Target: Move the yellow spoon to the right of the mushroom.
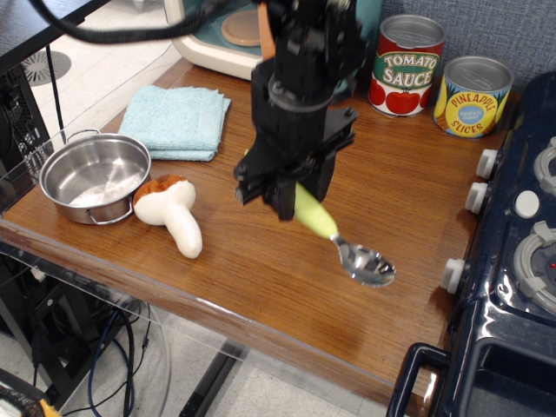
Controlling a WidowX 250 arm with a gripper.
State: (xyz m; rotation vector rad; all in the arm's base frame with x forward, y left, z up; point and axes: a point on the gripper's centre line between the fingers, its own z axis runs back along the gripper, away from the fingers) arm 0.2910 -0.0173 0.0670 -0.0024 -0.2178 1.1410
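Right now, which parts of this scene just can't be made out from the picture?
- The yellow spoon: the upper handle is hidden inside the gripper, so how the jaws meet it is unseen.
- Whether the spoon's bowl touches the table: cannot tell from this single view.
- The toy microwave: cut off by the top edge and partly blocked by the arm.
- The stove: cut off by the right edge.
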